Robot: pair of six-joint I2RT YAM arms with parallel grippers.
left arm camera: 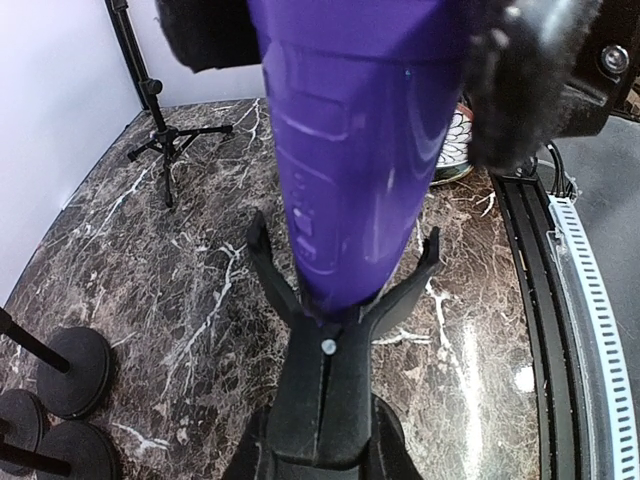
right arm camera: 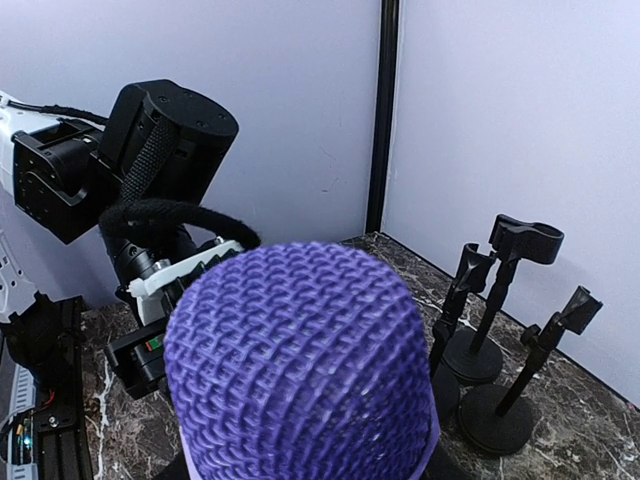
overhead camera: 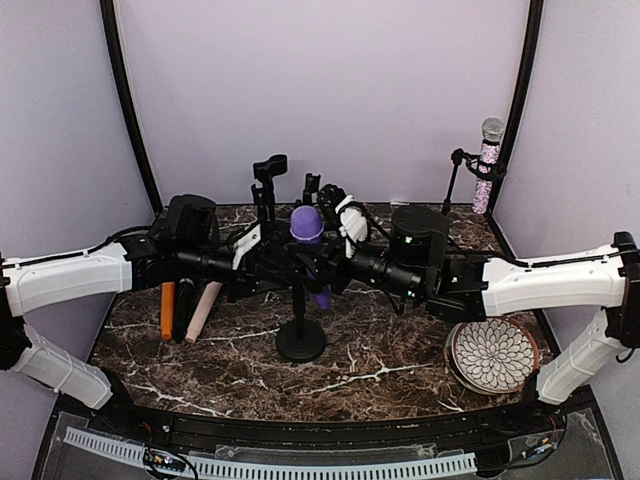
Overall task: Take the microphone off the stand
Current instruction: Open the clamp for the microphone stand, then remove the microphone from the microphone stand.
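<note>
Microphone (overhead camera: 306, 225) stands nearly upright in the stand clip (left arm camera: 322, 370) at the middle of the tabletop (overhead camera: 390, 345), head up. The left pincer (left arm camera: 355, 45) is closed on the stand just below the clip. The right pincer (overhead camera: 338, 208) is closed across the purple body, just below the head.

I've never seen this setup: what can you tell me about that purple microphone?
The purple microphone has a woven mesh head and a smooth, shiny body. It stands nearly upright, its lower end seated in the black clip of a stand on the marble table. The right tool grips its body from both sides.
</note>
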